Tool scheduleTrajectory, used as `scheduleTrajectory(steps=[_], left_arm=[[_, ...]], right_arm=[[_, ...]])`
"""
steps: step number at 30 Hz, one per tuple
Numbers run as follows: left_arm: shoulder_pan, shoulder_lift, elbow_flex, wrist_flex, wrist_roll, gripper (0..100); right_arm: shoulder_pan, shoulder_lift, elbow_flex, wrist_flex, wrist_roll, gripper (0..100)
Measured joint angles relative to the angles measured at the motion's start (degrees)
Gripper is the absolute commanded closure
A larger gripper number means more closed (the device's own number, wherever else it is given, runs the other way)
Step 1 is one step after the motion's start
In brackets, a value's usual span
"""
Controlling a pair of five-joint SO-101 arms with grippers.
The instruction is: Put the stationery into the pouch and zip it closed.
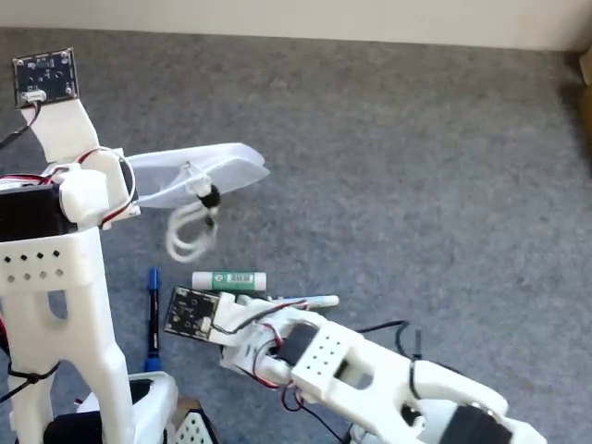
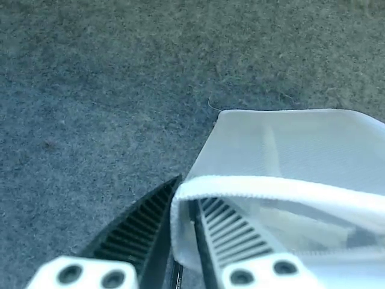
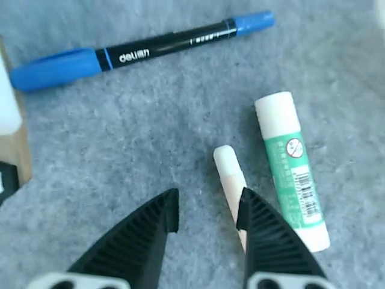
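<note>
Right fingers [image 3: 150,232] spread above grey carpet [image 1: 416,139]; pale wall [image 1: 324,17] behind.

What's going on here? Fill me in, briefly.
The left tool is clamped on the edge of the white mesh pouch. The right tool hangs open over a white stick, beside the glue stick and the blue marker, all on the carpet outside the pouch.

Grey carpet [image 1: 416,139] runs back to a pale wall [image 1: 370,18] at the far edge.
</note>
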Motion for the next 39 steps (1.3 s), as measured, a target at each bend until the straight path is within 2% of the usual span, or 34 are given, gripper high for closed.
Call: scheduleTrajectory(steps=[8, 15, 23, 28, 39], left_arm=[[0.0, 0.0, 0.0, 0.0, 0.0, 99], [0.0, 0.0, 0.0, 0.0, 0.0, 99], [0.0, 0.0, 0.0, 0.0, 0.0, 99], [0.0, 0.0, 0.0, 0.0, 0.0, 99], [0.0, 0.0, 0.0, 0.0, 0.0, 99]], right_arm=[[2.81, 9.41, -6.15, -0.18, 0.0, 84.4], [3.78, 17.49, -10.55, -0.18, 0.0, 91.6], [3.87, 21.8, -14.15, 0.79, 1.76, 92.2], [4.84, 22.24, -16.26, 6.42, 7.82, 92.0], [6.77, 23.03, -22.77, 22.95, 8.79, 91.8]])
